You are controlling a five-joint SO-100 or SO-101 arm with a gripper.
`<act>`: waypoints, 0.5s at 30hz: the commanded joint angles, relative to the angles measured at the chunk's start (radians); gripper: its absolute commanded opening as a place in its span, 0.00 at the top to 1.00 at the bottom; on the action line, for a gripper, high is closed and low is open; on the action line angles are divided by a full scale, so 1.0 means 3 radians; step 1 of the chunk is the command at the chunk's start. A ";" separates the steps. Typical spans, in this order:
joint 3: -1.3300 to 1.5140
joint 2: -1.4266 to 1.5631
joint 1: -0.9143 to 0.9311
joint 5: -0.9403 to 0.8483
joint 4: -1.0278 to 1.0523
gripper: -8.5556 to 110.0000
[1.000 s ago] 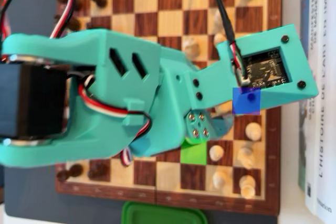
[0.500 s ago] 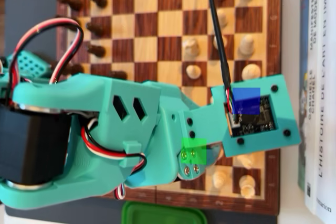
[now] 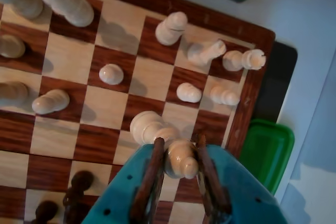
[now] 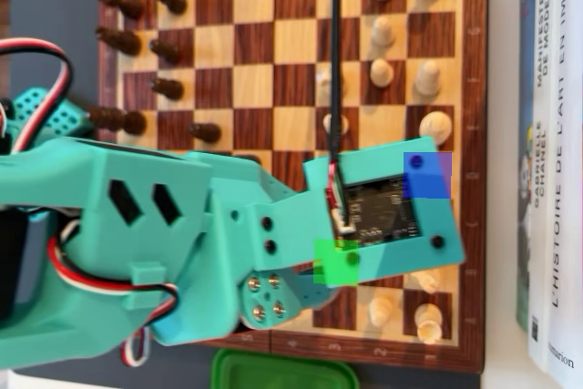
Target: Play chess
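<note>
Wrist view: the gripper has its two fingers clamped on a pale chess piece, one finger on each flank and the rounded top poking out between the tips — a side grip that leaves the piece's base free, which suits setting it down upright. The base hangs well clear of the chessboard. Just beyond the fingertips shows the held piece's own wider base; further out past the tips sit two small pawns and, toward the board's corner, a cluster of pale pieces, one of them tilted or lying over. Dark pieces stand beside the near finger, low in the frame. A green lid lies off the board's edge on the far-finger side. Overhead view: the teal arm covers the grip entirely, so nothing of the fingers shows there — only the board's pale side under the camera mount. Likely a move in progress.
</note>
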 commanded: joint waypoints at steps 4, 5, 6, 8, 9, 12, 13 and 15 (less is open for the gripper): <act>0.0230 0.0332 0.0199 -0.0107 -0.0225 0.92; 0.0286 0.0353 0.0235 -0.0174 -0.0281 0.92; 0.0343 0.0373 0.0266 -0.0235 -0.0327 0.92; 0.0424 0.0383 0.0312 -0.0322 -0.0394 0.92; 0.0445 0.0383 0.0327 -0.0358 -0.0419 0.92; 0.0465 0.0383 0.0394 -0.0460 -0.0440 0.92; 0.0465 0.0378 0.0424 -0.0501 -0.0440 0.92; 0.0465 0.0358 0.0460 -0.0578 -0.0440 0.92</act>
